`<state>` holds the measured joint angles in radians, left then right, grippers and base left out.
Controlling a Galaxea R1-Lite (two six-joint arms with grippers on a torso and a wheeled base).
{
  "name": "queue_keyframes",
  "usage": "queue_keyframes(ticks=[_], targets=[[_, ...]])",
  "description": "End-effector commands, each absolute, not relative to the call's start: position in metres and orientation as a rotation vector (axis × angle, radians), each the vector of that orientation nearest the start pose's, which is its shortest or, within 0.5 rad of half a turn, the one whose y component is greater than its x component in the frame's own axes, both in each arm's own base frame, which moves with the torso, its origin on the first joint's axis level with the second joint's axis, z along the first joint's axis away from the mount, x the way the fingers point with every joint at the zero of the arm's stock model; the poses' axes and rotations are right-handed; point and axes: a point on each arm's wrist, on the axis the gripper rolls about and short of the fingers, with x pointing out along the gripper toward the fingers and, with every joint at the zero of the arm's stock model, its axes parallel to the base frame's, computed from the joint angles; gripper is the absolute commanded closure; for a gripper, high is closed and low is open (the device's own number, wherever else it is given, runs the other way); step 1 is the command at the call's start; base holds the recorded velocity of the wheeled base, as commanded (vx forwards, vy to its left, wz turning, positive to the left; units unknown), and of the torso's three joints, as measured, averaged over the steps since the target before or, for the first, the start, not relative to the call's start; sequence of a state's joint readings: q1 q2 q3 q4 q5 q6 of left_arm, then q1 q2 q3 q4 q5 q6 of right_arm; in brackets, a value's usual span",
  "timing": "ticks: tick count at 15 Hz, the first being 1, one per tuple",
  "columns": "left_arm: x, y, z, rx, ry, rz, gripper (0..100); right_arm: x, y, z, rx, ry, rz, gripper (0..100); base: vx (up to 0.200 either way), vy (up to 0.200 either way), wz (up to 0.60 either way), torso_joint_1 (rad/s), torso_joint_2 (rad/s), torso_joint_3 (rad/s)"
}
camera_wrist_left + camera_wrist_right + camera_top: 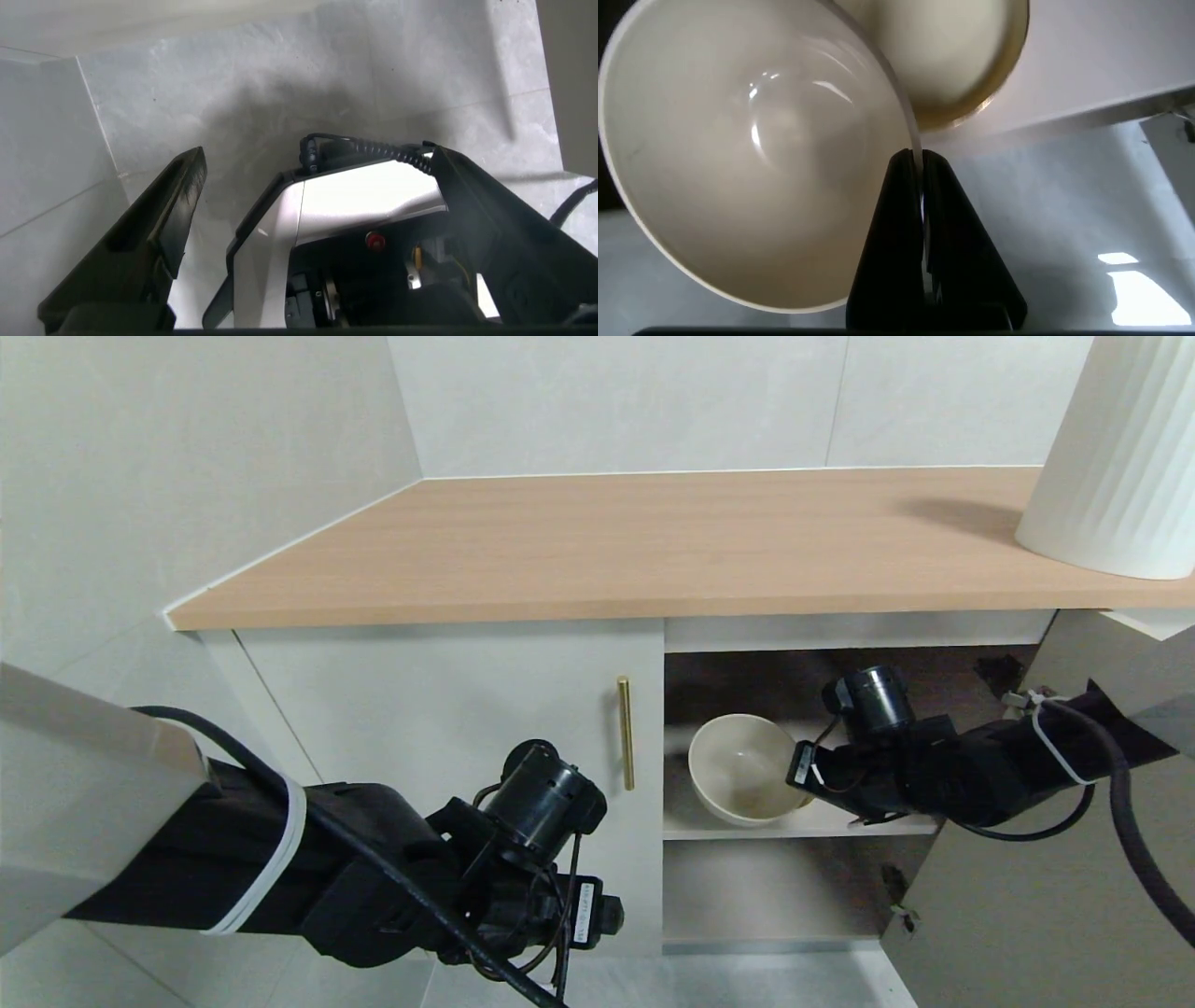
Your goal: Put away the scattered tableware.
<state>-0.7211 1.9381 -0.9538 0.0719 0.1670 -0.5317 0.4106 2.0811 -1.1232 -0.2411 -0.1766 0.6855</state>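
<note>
Your right gripper [805,775] is pinching the rim of the cream round ceramic bowl [742,765], with one black finger [895,238] inside the wall and the other outside. The bowl is inside the open cabinet, just above the white cabinet shelf [822,824] and near its front edge. It is tilted steeply, so its mouth faces out of the cabinet. I cannot tell whether its lower side touches the shelf.

The grip looks to me like the weak point. A thin hold on a glossy rim lets the bowl pivot or slide out if you move sharply. If you let go while it is this tilted, it may rock forward and roll off the shelf's front edge. Level it and set it farther back on the shelf before you spread the fingers.

Deeper over the shelf, beyond the bowl, sits a second cream round dish with a brownish rim [962,65]. If you push in carelessly, the two may clash and chip.

Your left gripper [583,915] hangs below the shelf and to its left, fingers spread and empty. I judge it little risk there.
</note>
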Motion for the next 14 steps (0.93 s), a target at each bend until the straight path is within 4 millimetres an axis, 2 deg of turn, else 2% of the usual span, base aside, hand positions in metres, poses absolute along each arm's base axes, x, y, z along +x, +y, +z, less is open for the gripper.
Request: queue_keyframes(ticks=[1, 6, 14], targets=[[0.241, -0.207, 0.088, -0.021, 1.052, -0.227, 0, 0.369, 0.144, 0.088, 0.482, 0.724, -0.062, 100, 0.0, 0.0, 0.0, 0.0, 0.0, 0.0], [0.241, -0.207, 0.088, -0.021, 1.052, -0.227, 0, 0.395, 0.129, 0.076, 0.508, 0.67, -0.198, 100, 0.0, 0.0, 0.0, 0.0, 0.0, 0.0], [0.241, -0.207, 0.088, -0.021, 1.052, -0.227, 0, 0.408, 0.125, 0.065, 0.504, 0.664, -0.232, 100, 0.0, 0.0, 0.0, 0.0, 0.0, 0.0]])
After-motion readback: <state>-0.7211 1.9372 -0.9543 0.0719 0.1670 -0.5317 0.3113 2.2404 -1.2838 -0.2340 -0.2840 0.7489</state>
